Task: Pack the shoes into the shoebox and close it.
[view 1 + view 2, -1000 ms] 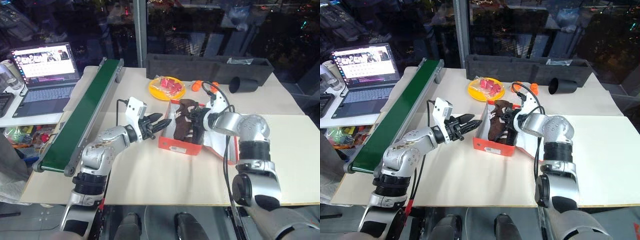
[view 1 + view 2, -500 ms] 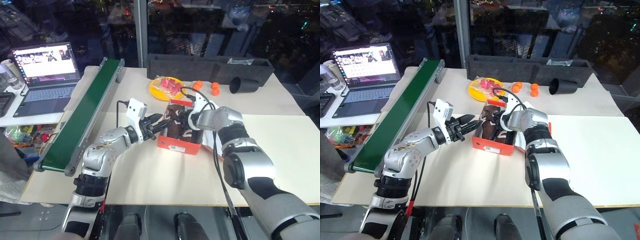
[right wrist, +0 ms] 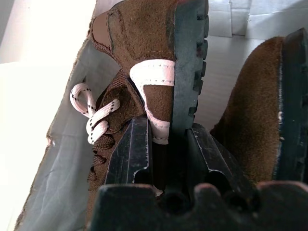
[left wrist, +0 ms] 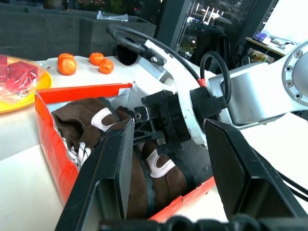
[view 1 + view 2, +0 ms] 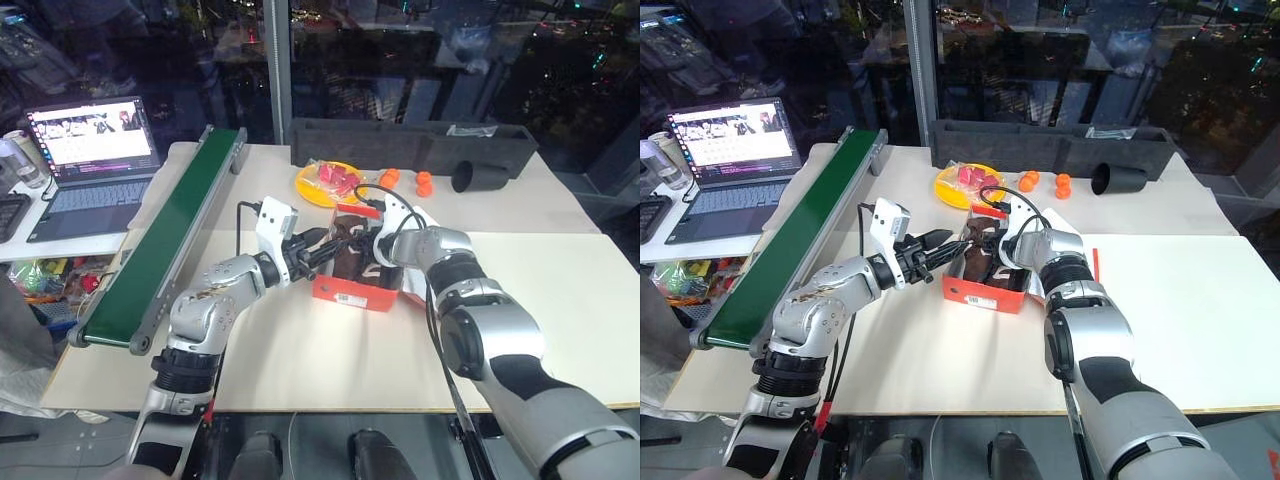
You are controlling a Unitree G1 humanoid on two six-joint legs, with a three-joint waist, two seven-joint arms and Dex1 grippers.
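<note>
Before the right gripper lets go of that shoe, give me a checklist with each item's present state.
1. Right gripper clamped on a shoe, fingers around its middle: ok.
2. That shoe inside the shoebox: ok, it stands on its side between the walls.
3. Second shoe also in the box: ok, it lies alongside.
4. Both shoes lying flat enough for the lid to close: cannot tell.
5. Left gripper clear of the box interior: ok, open and empty at the box's left wall.
6. Lid flap free to fold over: not ok yet, the right arm reaches across the opening.
</note>
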